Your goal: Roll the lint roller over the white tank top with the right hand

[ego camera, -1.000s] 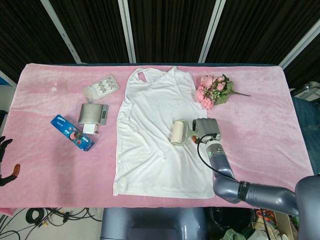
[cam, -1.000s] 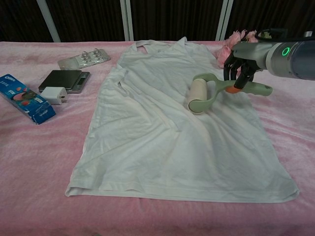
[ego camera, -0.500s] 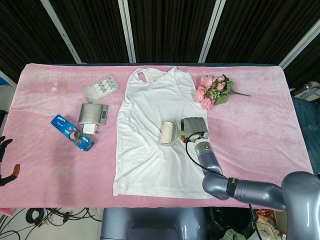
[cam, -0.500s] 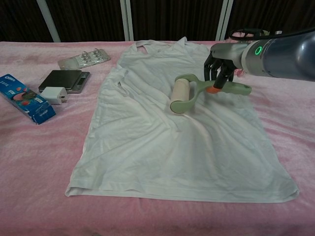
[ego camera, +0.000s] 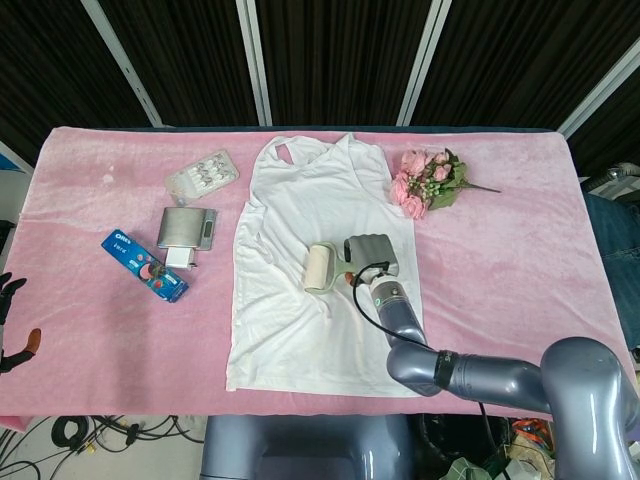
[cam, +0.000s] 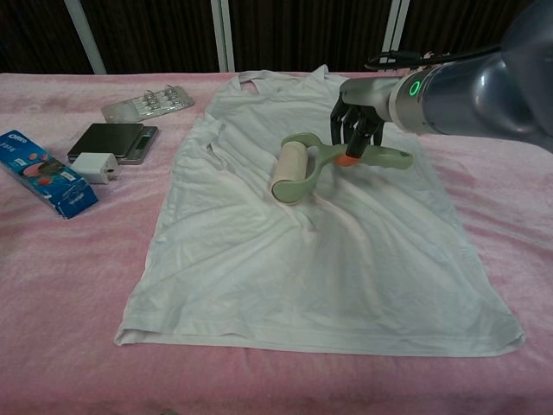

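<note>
Rolling is under way: over the last second the lint roller (cam: 292, 173) has travelled leftward across the white tank top (cam: 302, 233), from near the shirt's right edge to its middle, with the right hand (cam: 356, 124) carrying it along. That reads as one stroke well advanced, and the shirt's left half and lower part look not yet covered.

The fingers (cam: 350, 138) are curled closely round the roller's green handle just behind the fork, holding it firmly; no gap shows between them and the handle. The drum lies on the cloth at the shirt's centre, tilted slightly, and creases are bunched just below it.

Left of the tank top on the pink bench (ego camera: 520, 250) sit a blister pack (ego camera: 202, 175), a small scale (ego camera: 186, 227) and a blue packet (ego camera: 144, 265); a pink flower bunch (ego camera: 428, 180) lies by the shirt's right shoulder. The left hand (ego camera: 8, 320) hangs at the far left edge in the head view, off the bench; I cannot tell how its fingers are set.
</note>
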